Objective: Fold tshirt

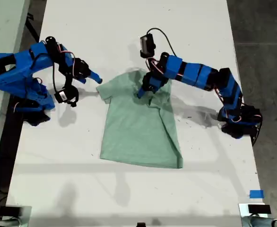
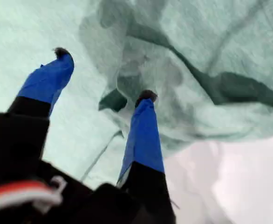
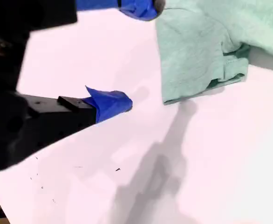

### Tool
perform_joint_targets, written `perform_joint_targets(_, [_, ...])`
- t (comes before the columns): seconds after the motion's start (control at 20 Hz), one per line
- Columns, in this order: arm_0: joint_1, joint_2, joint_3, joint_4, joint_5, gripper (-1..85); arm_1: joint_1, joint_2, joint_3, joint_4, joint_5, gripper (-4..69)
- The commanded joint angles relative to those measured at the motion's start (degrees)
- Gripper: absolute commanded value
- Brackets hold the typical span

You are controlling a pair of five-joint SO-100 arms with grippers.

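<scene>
Our tshirt [image 1: 136, 127] lies half-folded, one side turned in; my first gripper [image 2: 101, 77] and my second gripper [image 3: 136, 56] both gape empty.

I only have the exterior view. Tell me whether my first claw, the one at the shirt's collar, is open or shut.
Observer: The first wrist view shows your first claw open, its fingertips down at rumpled cloth of the tshirt, with nothing pinched between them.
Operator: Now report my second claw.
Observer: The second wrist view shows your second claw open over the bare table, holding nothing.
Operator: Say where it sits against the sleeve.
Observer: It is beside the sleeve, not around it, and the sleeve's hem lies bunched rather than flat.
</scene>
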Motion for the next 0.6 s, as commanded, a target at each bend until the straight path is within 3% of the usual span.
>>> perform_joint_targets(0.0, [0.4,0.3,-1.4,-0.8,-0.4,27.7,0.0,16.2,-2.4,6.6,-1.1,27.5])
perform_joint_targets(0.55, [-2.5,-20.2,-8.8,-3.2,3.5,31.0,0.9,45.5,25.8,7.3,-0.7,22.1])
